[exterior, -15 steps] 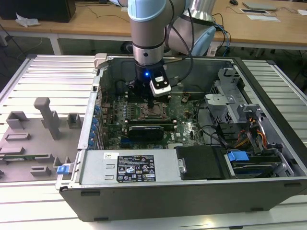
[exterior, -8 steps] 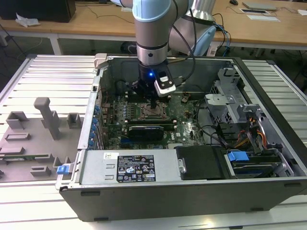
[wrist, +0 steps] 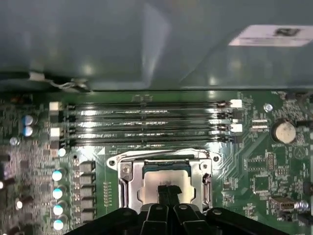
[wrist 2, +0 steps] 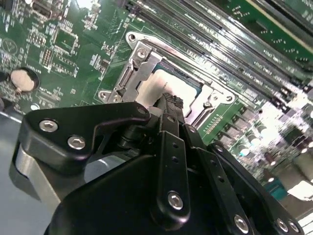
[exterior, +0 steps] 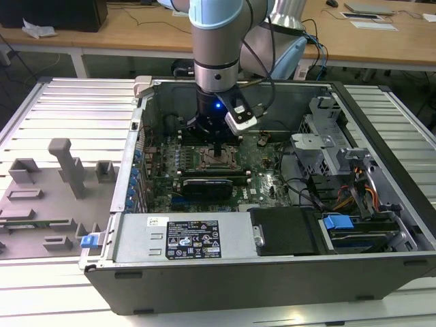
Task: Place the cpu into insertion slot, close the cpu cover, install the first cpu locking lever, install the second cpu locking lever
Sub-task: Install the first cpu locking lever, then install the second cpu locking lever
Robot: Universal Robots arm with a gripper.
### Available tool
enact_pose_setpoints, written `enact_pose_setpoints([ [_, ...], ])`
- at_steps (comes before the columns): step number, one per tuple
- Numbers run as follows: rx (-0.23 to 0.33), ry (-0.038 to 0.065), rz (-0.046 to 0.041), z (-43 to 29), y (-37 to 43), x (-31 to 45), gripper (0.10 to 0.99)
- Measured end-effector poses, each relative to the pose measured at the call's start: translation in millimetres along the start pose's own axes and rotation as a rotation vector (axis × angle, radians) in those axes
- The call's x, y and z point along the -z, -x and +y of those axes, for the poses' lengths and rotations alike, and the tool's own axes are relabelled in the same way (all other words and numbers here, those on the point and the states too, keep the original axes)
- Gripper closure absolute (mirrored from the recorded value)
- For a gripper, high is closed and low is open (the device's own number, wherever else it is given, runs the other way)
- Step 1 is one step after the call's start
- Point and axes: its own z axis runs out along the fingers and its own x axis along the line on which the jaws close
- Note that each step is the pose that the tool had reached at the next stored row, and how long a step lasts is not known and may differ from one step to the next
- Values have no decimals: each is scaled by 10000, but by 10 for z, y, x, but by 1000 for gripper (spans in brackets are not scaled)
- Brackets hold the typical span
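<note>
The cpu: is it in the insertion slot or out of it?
In. The cpu lies flat inside the insertion slot in both wrist views, with the shut end effector over it.

The surface [exterior: 75,102] is a pale metal top with long ribs running across it. An open computer case [exterior: 272,272] lies on its side on this surface and takes most of the middle and the exterior view's right. On the exterior view's left, just beside the case, a flat grey tray [exterior: 41,211] lies on the surface. Several grey blocks stand upright on the tray.
</note>
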Motion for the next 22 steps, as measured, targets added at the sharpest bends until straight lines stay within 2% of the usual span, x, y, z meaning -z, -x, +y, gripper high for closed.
enact_pose_setpoints([
  [2,113,-176,5,-1,2,29,980],
  [5,120,-260,4,-2,15,184,980],
  [22,120,-265,4,-2,15,184,980],
])
